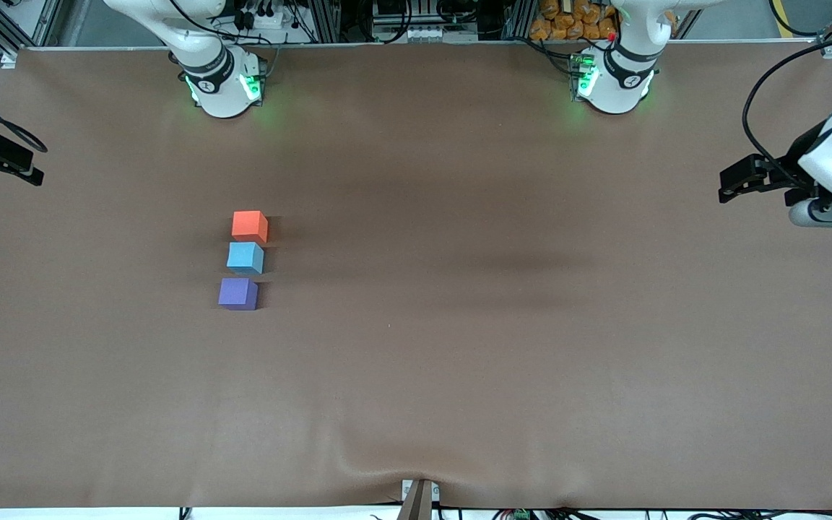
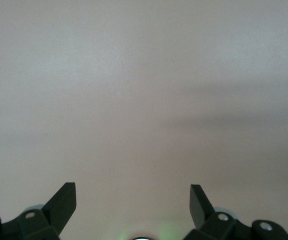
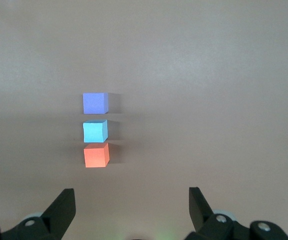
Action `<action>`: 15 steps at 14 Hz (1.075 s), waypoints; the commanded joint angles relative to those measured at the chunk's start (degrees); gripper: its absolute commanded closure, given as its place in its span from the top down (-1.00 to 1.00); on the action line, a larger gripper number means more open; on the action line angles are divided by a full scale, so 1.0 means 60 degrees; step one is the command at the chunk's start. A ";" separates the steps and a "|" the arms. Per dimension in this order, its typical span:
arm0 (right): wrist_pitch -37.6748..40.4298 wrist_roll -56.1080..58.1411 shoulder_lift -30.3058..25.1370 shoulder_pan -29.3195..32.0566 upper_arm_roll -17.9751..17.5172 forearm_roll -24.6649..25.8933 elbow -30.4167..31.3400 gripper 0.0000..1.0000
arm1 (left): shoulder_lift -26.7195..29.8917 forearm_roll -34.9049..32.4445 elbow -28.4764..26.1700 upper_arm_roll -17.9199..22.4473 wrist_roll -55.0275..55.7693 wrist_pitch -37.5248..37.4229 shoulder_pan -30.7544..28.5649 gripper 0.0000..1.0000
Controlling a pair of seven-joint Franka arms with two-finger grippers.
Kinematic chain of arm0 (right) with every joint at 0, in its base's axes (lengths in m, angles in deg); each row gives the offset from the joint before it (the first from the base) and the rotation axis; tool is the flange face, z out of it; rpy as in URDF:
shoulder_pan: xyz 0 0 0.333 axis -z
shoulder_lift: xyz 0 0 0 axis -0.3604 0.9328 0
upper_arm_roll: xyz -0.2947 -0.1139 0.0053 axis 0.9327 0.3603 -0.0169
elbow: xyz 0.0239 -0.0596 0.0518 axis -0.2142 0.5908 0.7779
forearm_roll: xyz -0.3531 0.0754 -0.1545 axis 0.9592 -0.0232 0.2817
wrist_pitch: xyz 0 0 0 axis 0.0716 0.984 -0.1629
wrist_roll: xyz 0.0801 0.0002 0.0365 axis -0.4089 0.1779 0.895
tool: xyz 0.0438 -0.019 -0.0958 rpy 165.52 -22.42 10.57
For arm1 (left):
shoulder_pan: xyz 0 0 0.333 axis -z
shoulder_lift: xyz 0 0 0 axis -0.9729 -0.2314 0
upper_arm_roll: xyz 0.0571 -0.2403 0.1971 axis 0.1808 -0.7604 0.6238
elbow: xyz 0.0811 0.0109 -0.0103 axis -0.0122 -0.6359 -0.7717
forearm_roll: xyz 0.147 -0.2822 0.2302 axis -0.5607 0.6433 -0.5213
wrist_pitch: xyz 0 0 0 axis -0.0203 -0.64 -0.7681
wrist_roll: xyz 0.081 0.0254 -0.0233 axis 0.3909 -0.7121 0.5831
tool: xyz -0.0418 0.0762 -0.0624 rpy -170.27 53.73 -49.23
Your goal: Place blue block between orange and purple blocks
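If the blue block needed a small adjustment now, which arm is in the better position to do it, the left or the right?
Probably the right. The blue block already sits between the orange block and purple block, toward the right arm's end. The open right gripper sees them; the open left gripper sees only bare table.

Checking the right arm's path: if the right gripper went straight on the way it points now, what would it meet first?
Depth is unclear; it may reach bare table first, as the blocks lie off to the side. The orange block is closest to the open right gripper, then the blue block and purple block.

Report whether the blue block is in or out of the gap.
In: the blue block sits between the orange block and purple block, in one row.
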 commanded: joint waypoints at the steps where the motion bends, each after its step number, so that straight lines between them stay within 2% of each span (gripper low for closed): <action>1: -0.0207 0.0170 -0.0184 0.0127 -0.0087 -0.0062 0.0226 1.00 | 0.0173 -0.0193 0.0027 0.0406 0.0001 -0.0092 0.0290 1.00; 4: -0.0178 0.0170 -0.0198 0.0127 -0.0087 -0.0062 0.0241 1.00 | 0.0158 -0.0179 0.0086 0.0347 -0.0073 -0.0092 0.0246 1.00; 7: -0.0178 0.0170 -0.0198 0.0127 -0.0087 -0.0062 0.0241 1.00 | 0.0289 -0.0032 0.0510 0.0274 0.0001 -0.0412 0.0216 1.00; 9: -0.0178 0.0170 -0.0198 0.0112 -0.0087 -0.0062 0.0241 1.00 | 0.0669 -0.0017 0.0453 0.0259 0.0059 -0.0778 0.0231 1.00; 15: -0.0178 0.0170 -0.0184 0.0127 -0.0087 -0.0062 0.0241 1.00 | 0.0744 -0.0017 0.0438 0.0230 0.0045 -0.1029 0.0289 1.00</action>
